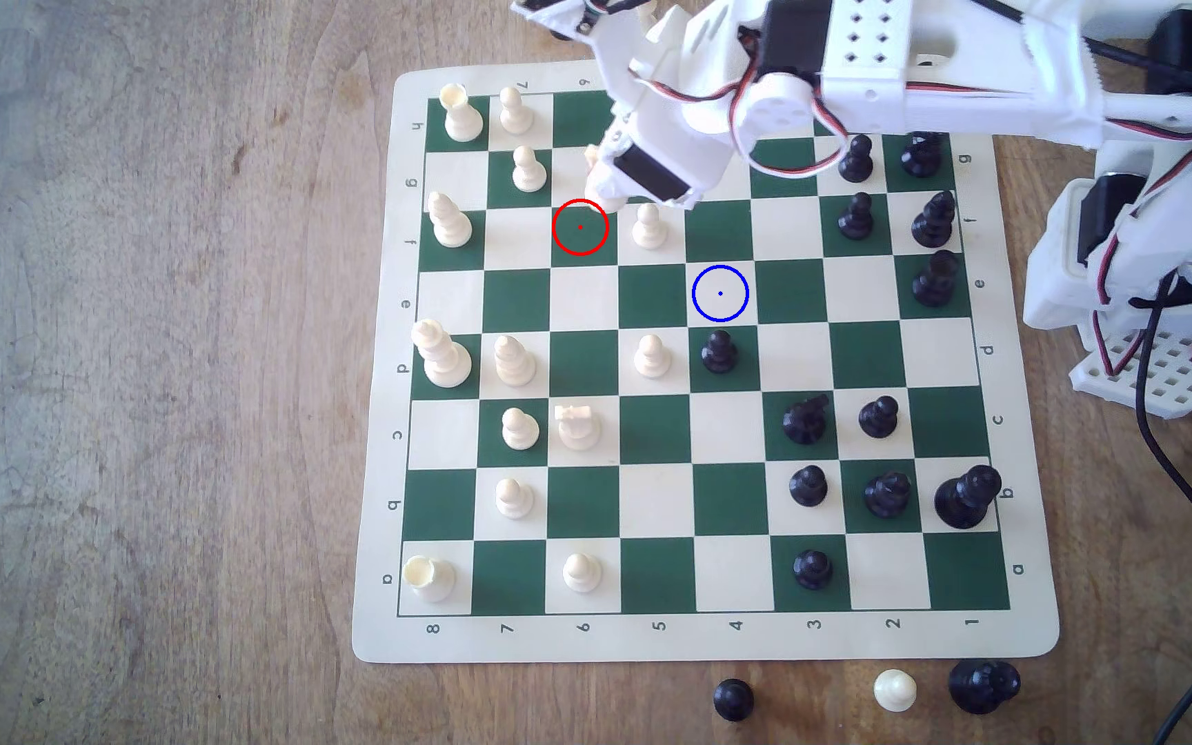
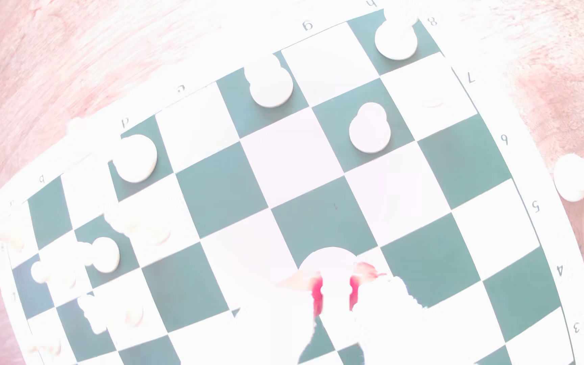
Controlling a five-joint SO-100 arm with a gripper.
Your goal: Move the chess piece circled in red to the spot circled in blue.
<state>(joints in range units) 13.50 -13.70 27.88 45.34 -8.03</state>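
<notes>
The red ring (image 1: pixel 580 227) lies on a green square with nothing standing in it. Just above and to the exterior view's right of it, my gripper (image 1: pixel 602 188) hangs over the board with a cream piece (image 1: pixel 608 203) at its tip. In the washed-out wrist view, the gripper (image 2: pixel 332 280) is shut on the thin part of the chess piece (image 2: pixel 332 261), its round white base raised above a green square; its head is hidden. The blue-ringed spot (image 1: pixel 720 293) is a bare cream square, two columns to the exterior view's right and one row nearer.
A cream pawn (image 1: pixel 648 226) stands on the square right of the red ring. A black pawn (image 1: pixel 719 351) stands directly in front of the blue spot. A second cream knight (image 1: pixel 577 426) sits lower on the board. Captured pieces (image 1: pixel 894 689) lie off the front edge. A black cable (image 1: pixel 1188 501) trails at right.
</notes>
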